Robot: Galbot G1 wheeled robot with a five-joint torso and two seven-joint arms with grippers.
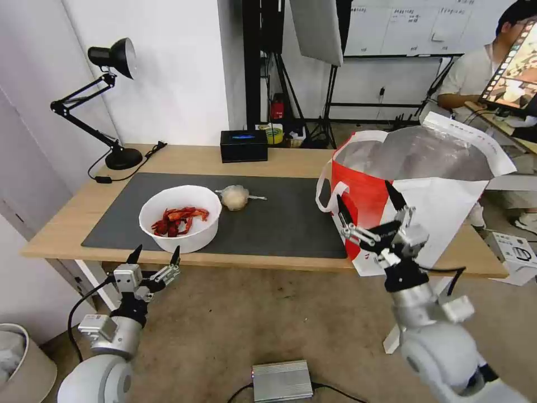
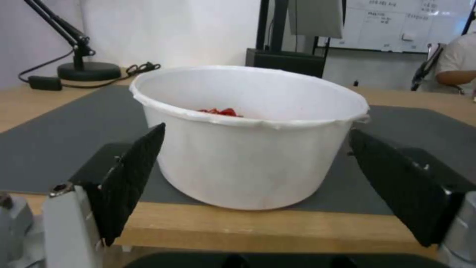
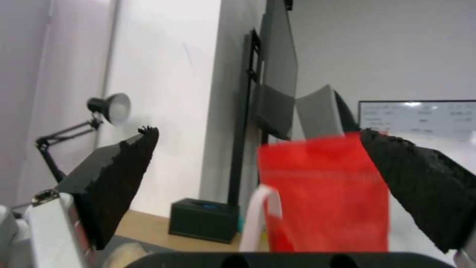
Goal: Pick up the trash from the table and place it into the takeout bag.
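Fingers (image 1: 176, 256) spread wide on the left gripper (image 1: 155, 258), gripping nothing, held low at the table's (image 1: 61, 221) near edge just in front of the white bowl (image 1: 180, 218) of red crayfish shells (image 1: 179, 219). Bowl resting on the dark grey mat (image 1: 279, 218), near its front edge; small knotted clear bag (image 1: 235, 197) lying behind and to the right on the same mat. Farther right, right gripper (image 1: 366, 210) raised before the takeout bag (image 1: 417, 193), fingers parted and empty, bag standing open at the table's right end with foil lining showing. Black box (image 1: 243, 145) and black desk lamp (image 1: 103, 101) along the far side. From the left wrist: bowl (image 2: 250, 137) centred between the two open fingers (image 2: 131, 175), not touched by either, red shells (image 2: 221, 111) just peeking over the rim. From the right wrist: fingers (image 3: 119, 182) apart, red side of the bag (image 3: 322, 193) and one white loop handle (image 3: 260, 212) between them, black box (image 3: 203, 219) and lamp (image 3: 106, 108) beyond.
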